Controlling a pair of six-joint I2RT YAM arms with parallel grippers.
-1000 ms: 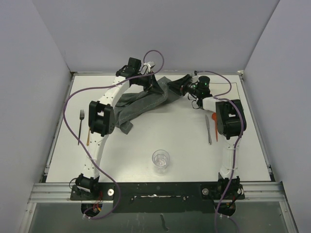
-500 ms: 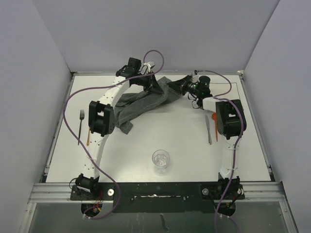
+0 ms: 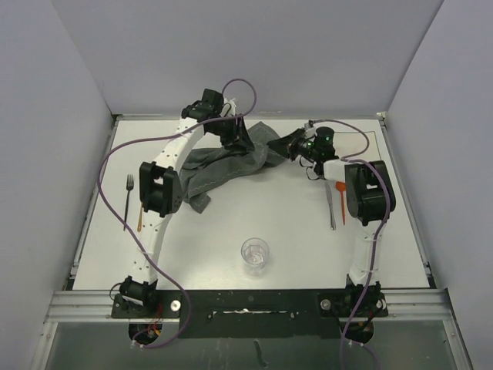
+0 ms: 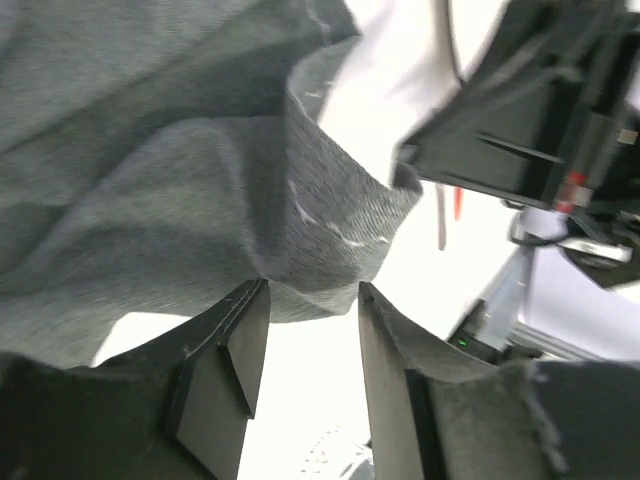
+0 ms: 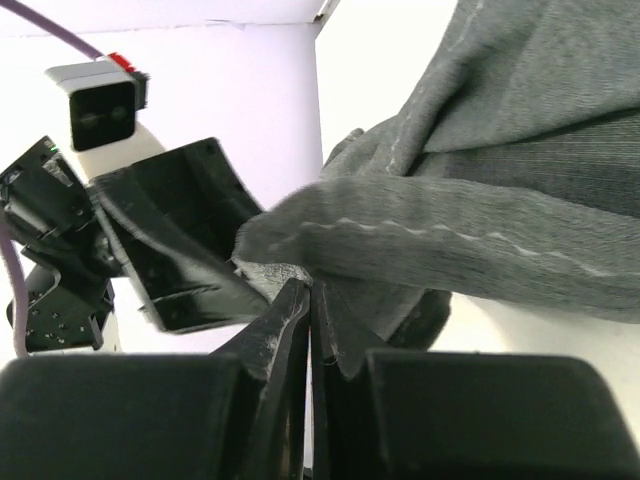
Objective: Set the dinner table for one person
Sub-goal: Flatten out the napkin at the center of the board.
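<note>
A dark grey stitched placemat (image 3: 216, 166) lies crumpled at the back middle of the white dinner table (image 3: 293, 223). My right gripper (image 3: 286, 144) is shut on its right edge; in the right wrist view the jaws (image 5: 312, 285) pinch a fold of the cloth (image 5: 500, 200). My left gripper (image 3: 245, 142) sits over the cloth just to the left. In the left wrist view its jaws (image 4: 310, 290) stand apart, with the cloth's edge (image 4: 200, 180) just beyond the tips and nothing between them.
A fork (image 3: 127, 200) and an orange-handled utensil (image 3: 139, 216) lie at the left. A knife (image 3: 330, 204) and another orange-handled piece (image 3: 341, 196) lie at the right beside the right arm. A clear glass (image 3: 255, 254) stands near the front middle.
My right gripper has moved a little toward the front, holding the cloth's corner. The left wrist has shifted slightly left. The cutlery and glass have not moved.
</note>
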